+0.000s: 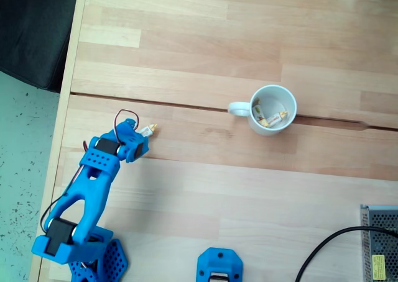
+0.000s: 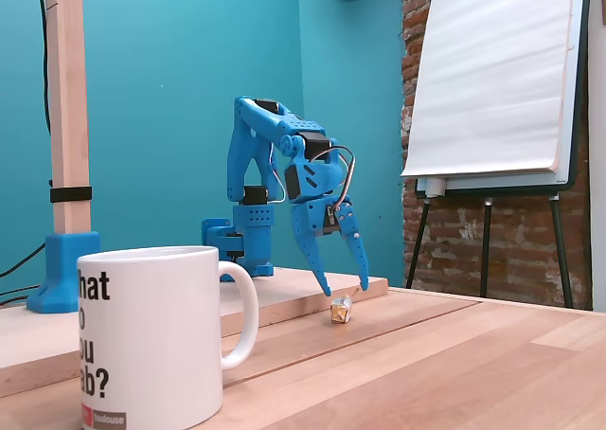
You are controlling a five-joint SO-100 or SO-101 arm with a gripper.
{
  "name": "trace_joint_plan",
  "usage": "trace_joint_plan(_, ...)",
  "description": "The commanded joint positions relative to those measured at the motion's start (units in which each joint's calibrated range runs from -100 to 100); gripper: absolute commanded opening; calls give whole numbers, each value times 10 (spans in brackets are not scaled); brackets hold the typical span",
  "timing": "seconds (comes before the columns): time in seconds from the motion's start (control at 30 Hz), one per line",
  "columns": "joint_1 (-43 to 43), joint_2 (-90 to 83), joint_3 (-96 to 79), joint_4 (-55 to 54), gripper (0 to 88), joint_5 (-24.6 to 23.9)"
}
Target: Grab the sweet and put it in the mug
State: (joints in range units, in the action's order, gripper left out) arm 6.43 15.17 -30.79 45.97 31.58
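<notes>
A fixed view from above: blue arm rises from the bottom-left corner of the wooden table, reaching up and right. Gripper sits at the arm's tip, seen from above; jaw spread can't be told here. The sweet lies on the wood just past the tip, cream body w/ a yellow twist poking out up-right, partly hidden by the gripper head. The mug stands well to the right, white, handle pointing left, over a dark seam between boards. Inside the mug lie a few more wrapped sweets. Bottom right: a metal mesh box and a black cable. Bottom centre: a blue printed part.

A fixed view from table level: mug near, at left, white w/ black lettering, handle to the right. Arm far behind it, bent over w/ the gripper pointing down. Jaws are partly open, holding nothing; both tips close above the table. Sweet rests on the wood right below the gap, between the two tips; contact can't be told. Table runs to the right. Whiteboard easel stands far right before a brick wall; teal wall behind the arm.
</notes>
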Motion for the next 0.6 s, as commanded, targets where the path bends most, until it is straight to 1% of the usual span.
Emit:
trace_joint_plan(0.0,2,0,27,-6,199,5)
trace_joint_plan(0.2,9,7,27,2,199,35)
trace_joint_plan(0.57,35,8,27,2,199,43)
